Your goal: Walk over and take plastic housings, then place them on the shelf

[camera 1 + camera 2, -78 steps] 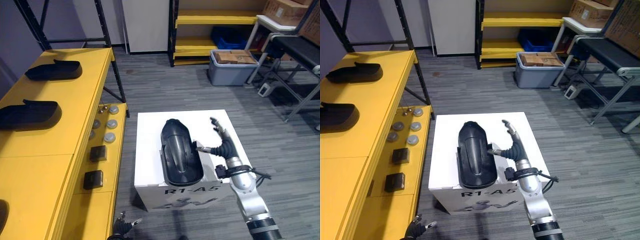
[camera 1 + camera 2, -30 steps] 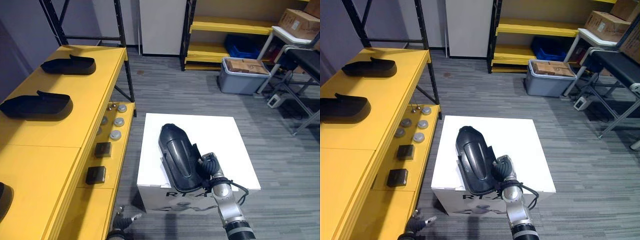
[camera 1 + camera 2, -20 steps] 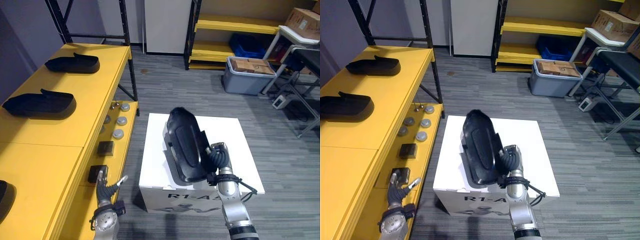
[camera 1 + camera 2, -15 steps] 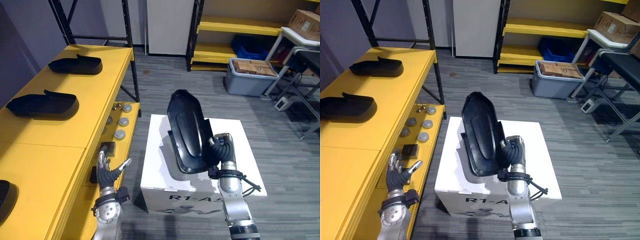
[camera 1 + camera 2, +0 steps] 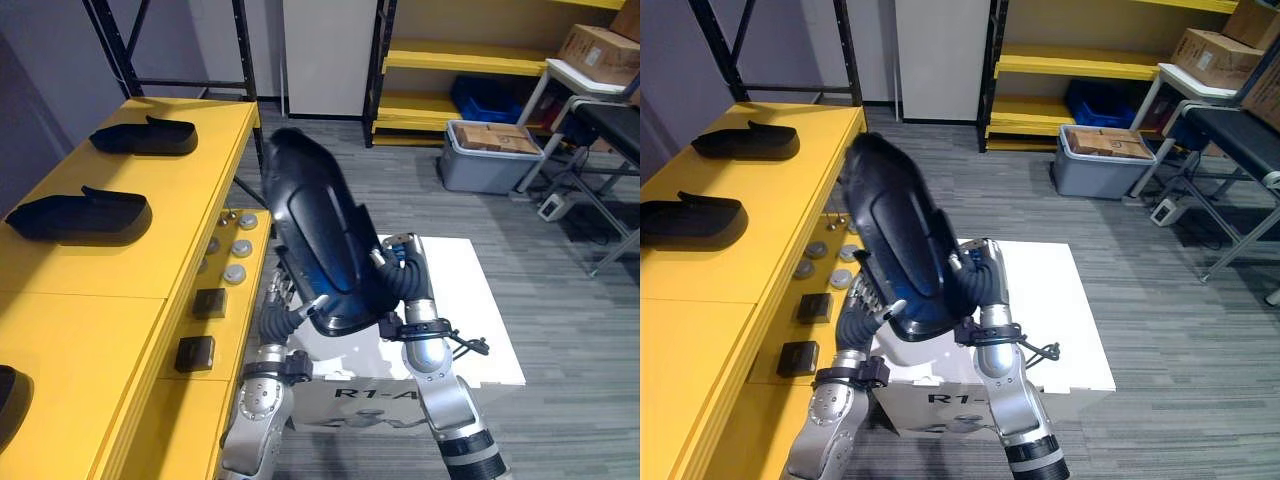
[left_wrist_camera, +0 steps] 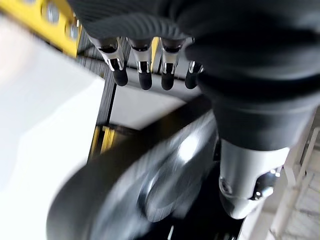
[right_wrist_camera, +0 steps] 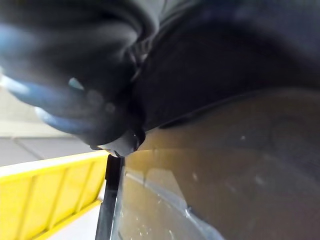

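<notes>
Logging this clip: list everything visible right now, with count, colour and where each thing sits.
Yellow shelf: one, at left.
White box: one, on the floor, centre.
Held housing: one, black, in the air above the white box.
Shelf housings: three, black, on the yellow shelf's top; nearest one cut off.
Round parts: several, grey, shelf's lower ledge.
Blocks: two, black, same ledge.
Bin: one, grey, far floor, cardboard inside.
Right hand: curled on held housing's edge.
Left hand: fingers straight, beneath held housing.

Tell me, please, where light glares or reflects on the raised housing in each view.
Left eye view: a bluish sheen down the black housing, gripped by the right hand, the left hand against it. Left wrist view: a bright highlight on its shell. Right wrist view: a brownish reflection across its surface.
</notes>
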Robot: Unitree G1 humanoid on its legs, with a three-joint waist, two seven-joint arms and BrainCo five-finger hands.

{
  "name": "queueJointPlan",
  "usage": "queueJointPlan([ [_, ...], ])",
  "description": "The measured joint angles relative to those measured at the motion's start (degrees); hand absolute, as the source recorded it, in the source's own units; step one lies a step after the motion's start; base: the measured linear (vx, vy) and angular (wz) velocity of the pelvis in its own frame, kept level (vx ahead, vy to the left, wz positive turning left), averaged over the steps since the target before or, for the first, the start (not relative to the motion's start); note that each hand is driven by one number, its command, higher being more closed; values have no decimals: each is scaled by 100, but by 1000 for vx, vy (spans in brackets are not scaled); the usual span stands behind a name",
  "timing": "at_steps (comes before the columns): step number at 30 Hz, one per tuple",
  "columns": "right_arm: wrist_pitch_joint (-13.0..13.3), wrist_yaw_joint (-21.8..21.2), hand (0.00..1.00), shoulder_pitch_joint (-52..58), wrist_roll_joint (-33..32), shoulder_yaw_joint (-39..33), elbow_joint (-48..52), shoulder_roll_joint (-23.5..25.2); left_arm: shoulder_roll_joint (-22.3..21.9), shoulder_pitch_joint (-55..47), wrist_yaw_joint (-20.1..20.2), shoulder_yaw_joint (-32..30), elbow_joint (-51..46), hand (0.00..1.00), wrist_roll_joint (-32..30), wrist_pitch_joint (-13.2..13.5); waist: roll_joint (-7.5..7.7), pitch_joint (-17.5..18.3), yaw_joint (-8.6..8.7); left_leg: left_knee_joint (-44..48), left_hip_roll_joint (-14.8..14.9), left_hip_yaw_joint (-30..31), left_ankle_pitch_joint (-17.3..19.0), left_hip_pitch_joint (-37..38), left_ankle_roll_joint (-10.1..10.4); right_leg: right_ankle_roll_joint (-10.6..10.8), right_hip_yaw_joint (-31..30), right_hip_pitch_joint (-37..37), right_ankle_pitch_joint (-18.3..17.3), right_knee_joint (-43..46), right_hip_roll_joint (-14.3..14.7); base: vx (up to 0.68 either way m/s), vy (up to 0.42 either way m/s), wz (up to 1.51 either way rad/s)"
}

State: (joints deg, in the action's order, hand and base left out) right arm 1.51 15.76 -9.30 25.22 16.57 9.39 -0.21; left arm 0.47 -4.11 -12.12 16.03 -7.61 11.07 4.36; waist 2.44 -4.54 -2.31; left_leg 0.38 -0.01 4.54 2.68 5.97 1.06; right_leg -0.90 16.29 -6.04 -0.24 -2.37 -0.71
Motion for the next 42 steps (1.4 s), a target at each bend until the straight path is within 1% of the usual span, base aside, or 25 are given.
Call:
queueJointPlan([
  [1,63,-23,100,0,67,51,9,-35,50,3,5,30,17,0,111,-17,-1,0,9,0,0,-15,1,-2,-2,-2,-17,9,2,-2,1,15,18,-5],
  [3,101,-25,100,0,112,66,9,-160,84,8,2,96,17,0,147,-29,-3,3,8,0,0,-25,1,-2,-3,-2,-22,11,3,-5,2,10,10,-2],
  [4,103,-26,100,0,113,78,9,-207,87,8,2,107,17,100,190,-37,-3,3,7,0,0,-31,2,-3,-3,-2,-24,11,3,-7,2,0,0,0],
  [7,104,-24,100,11,113,184,6,-318,144,8,-30,121,52,100,341,-69,-12,9,12,5,3,-112,1,-6,-3,-17,-68,20,15,-23,9,17,17,-8],
  [8,111,-26,0,18,113,226,-5,-411,184,9,-38,126,75,100,343,-72,-16,14,7,14,3,-135,1,-5,-3,-27,-104,20,28,-37,11,16,17,-13],
  [10,162,-30,0,48,112,246,-44,-507,206,21,-54,138,124,100,345,-86,-33,30,17,20,0,-139,1,-12,-3,-34,-124,18,47,-65,11,13,14,-8],
  [15,247,-35,0,305,108,300,-113,-760,271,138,-190,135,212,100,346,-184,-117,112,127,52,-8,-138,1,-46,-4,-40,-117,19,60,-90,8,0,0,0],
  [18,399,-43,0,419,16,387,-100,-922,306,186,-323,129,253,100,334,-270,-149,145,153,99,-8,-142,1,-64,-3,-53,-124,18,69,-90,7,0,0,0],
  [21,467,-121,0,466,-322,388,-42,-955,336,217,-343,129,260,100,261,-318,-182,171,152,110,2,-145,1,-66,-3,-64,-123,18,79,-90,16,0,0,0],
  [22,486,-192,0,466,-487,387,45,-1049,335,222,-341,129,259,100,195,-317,-195,180,149,109,5,-146,2,-67,-3,-63,-123,18,88,-90,19,-35,13,0],
  [23,492,-285,0,465,-610,385,145,-1126,334,227,-328,130,258,100,194,-316,-197,182,148,109,8,-146,2,-67,-3,-65,-123,19,98,-91,22,-37,15,1],
  [25,559,-578,0,467,-1156,214,474,-1306,320,238,-153,131,190,100,137,-312,-197,182,140,107,18,-153,12,-70,-19,-62,-124,21,132,-105,37,-48,22,0],
  [26,575,-645,0,467,-1252,154,593,-1338,313,248,-107,133,182,100,82,-310,-197,182,140,106,19,-156,15,-72,-23,-60,-126,21,145,-115,40,-55,31,-3],
  [28,696,-788,0,467,-1532,-108,981,-1342,288,281,11,132,154,100,-25,-310,-198,182,148,106,33,-184,40,-72,-59,-56,-154,35,167,-122,58,-43,28,-8],
  [29,788,-825,0,468,-1717,-361,1258,-1285,262,297,60,124,121,100,-126,-309,-200,183,147,106,52,-232,74,-76,-106,-61,-181,55,185,-123,79,-46,35,-14],
  [30,899,-861,0,468,-1934,-691,1514,-1229,228,302,114,120,94,100,-186,-308,-200,183,147,102,63,-272,87,-80,-116,-60,-215,75,203,-123,90,-43,36,-15],
  [31,952,-856,0,467,-2069,-851,1618,-1212,212,301,127,120,87,100,-220,-308,-201,184,147,101,63,-282,89,-83,-119,-58,-238,86,212,-122,91,-35,39,-16],
  [33,1137,-837,0,487,-2499,-1703,1894,-1044,169,294,132,43,81,100,-243,-303,-203,185,179,94,65,-320,91,-90,-122,-50,-297,117,226,-123,96,-27,35,-13],
  [34,1178,-806,0,500,-2585,-1899,1913,-1017,147,284,133,-14,81,100,-244,-301,-203,185,202,94,66,-327,91,-89,-122,-50,-302,119,227,-122,97,-18,20,-7],
  [36,1256,-699,0,651,-2809,-2621,1911,-1003,51,155,126,-328,-29,100,-315,-295,-215,192,294,89,76,-377,91,-109,-121,-50,-327,156,227,-122,108,-7,11,-7],
  [37,1279,-665,0,750,-2842,-2823,1909,-1002,26,120,124,-397,-71,100,-358,-284,-222,198,294,90,80,-391,91,-132,-121,-51,-337,186,228,-121,112,5,5,-8],
  [38,1303,-610,0,935,-2946,-3192,1865,-1003,-6,63,124,-521,-159,100,-389,-275,-237,203,303,91,86,-403,90,-182,-121,-56,-341,237,233,-122,118,17,-2,-8],
  [39,1305,-551,0,1102,-3008,-3498,1691,-1000,-30,-13,121,-633,-218,100,-434,-274,-260,206,321,90,93,-422,90,-182,-121,-56,-352,244,235,-123,124,23,-4,-6],
  [40,1304,-508,0,1189,-3019,-3622,1577,-999,-39,-70,121,-694,-256,100,-454,-274,-271,214,350,90,96,-427,90,-173,-121,-56,-362,239,234,-123,127,37,-4,-8],
  [42,1285,-424,0,1588,-3006,-4087,981,-963,-69,-294,126,-871,-393,100,-470,-235,-319,238,369,89,98,-448,90,-175,-120,-57,-431,248,233,-145,133,49,2,-10],
])
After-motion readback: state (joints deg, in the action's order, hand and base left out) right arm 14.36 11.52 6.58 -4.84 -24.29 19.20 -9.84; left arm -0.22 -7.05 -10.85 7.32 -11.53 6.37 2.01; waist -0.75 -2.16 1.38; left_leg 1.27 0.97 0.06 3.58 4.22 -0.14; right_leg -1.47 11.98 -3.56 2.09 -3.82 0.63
